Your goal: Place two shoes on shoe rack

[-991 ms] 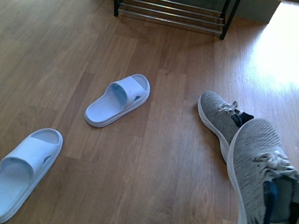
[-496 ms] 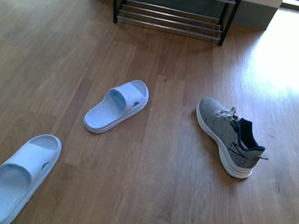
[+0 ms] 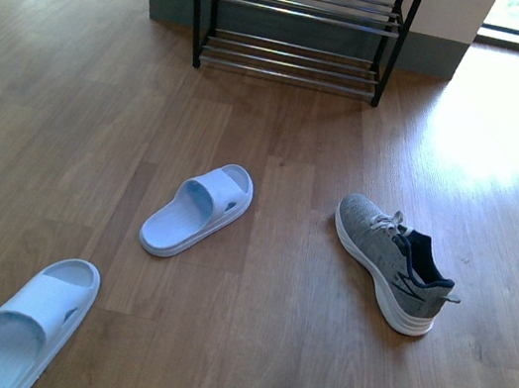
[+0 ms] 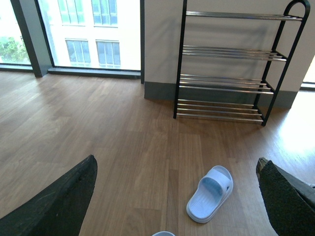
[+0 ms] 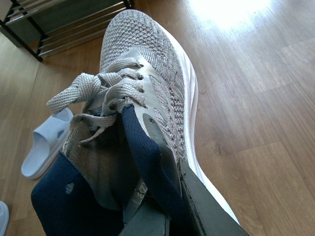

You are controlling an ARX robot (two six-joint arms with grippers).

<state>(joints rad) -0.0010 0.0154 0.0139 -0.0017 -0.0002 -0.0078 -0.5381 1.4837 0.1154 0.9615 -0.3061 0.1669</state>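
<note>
At the top centre of the front view stood the black-framed, chrome-barred shoe rack [image 3: 295,19], well apart from both shoes. One grey knit lace-up sneaker [image 3: 390,262] lay on the wooden floor [image 3: 261,355] at centre right. The second grey knit sneaker [image 5: 147,98] hung lifted at the right edge. The right tool [image 5: 167,211] was clamped on its navy heel collar, probably so the toe led toward the rack. The left tool [image 4: 177,164] gaped wide, holding nothing. Pale blue plastic slippers [image 3: 199,208] lay to the left, seemingly no part of the job.

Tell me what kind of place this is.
Probably a home entryway, or a mock-up of one: a shoe rack against the wall, slides and a sneaker loose on the wood floor, tall windows beside it.
</note>
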